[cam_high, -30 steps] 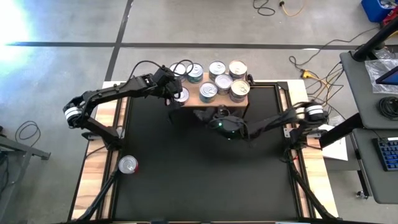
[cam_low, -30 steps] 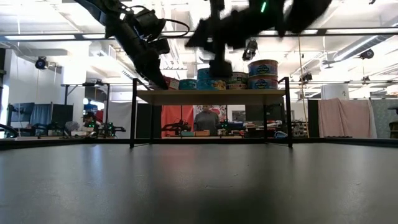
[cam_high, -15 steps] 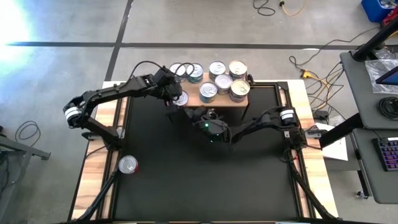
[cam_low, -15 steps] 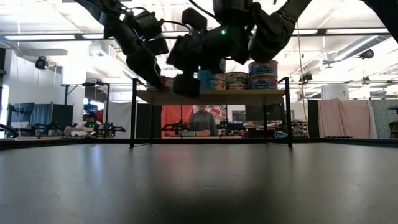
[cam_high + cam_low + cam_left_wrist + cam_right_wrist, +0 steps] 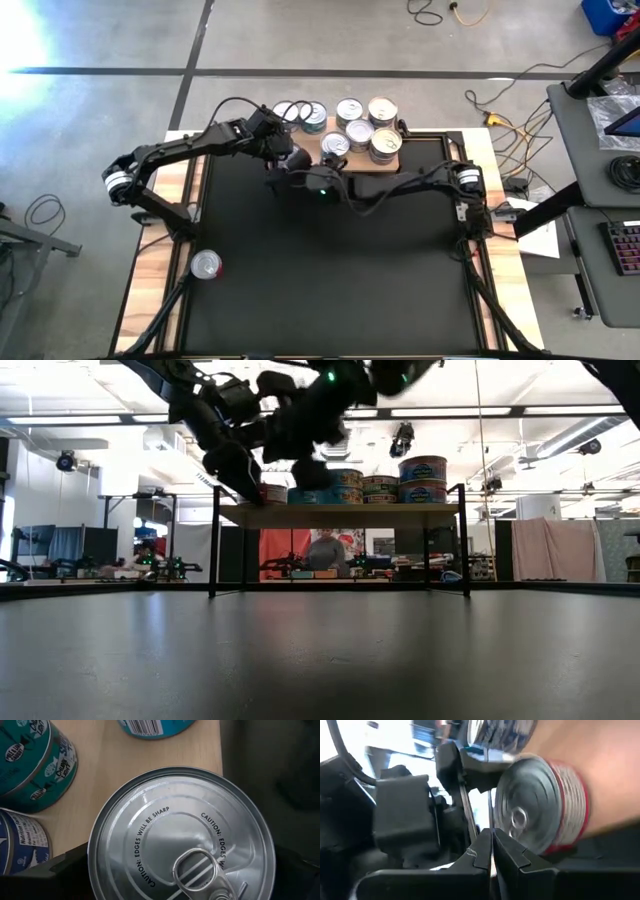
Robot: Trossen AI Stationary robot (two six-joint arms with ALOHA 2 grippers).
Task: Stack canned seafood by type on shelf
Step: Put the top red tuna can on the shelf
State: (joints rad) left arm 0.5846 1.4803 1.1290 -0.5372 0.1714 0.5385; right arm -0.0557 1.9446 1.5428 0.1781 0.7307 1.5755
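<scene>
Standing upright, pull-tab lid facing up, the short round silver-topped tin with a red side label (image 5: 182, 837) sits at the left end of the small light-wood shelf with black legs (image 5: 360, 160) — between the wide-spread fingers of the left gripper (image 5: 284, 157). The right gripper (image 5: 303, 181), fingers shut and empty, has swung left from mid-tabletop (image 5: 330, 280) to just beside that tin.

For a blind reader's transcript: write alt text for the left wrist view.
A silver pull-tab tin fills the view between the left gripper's dark fingers, its lid printed "Caution: edges will be sharp". It sits at the edge of the light wood shelf, near teal-labelled tins.
</scene>
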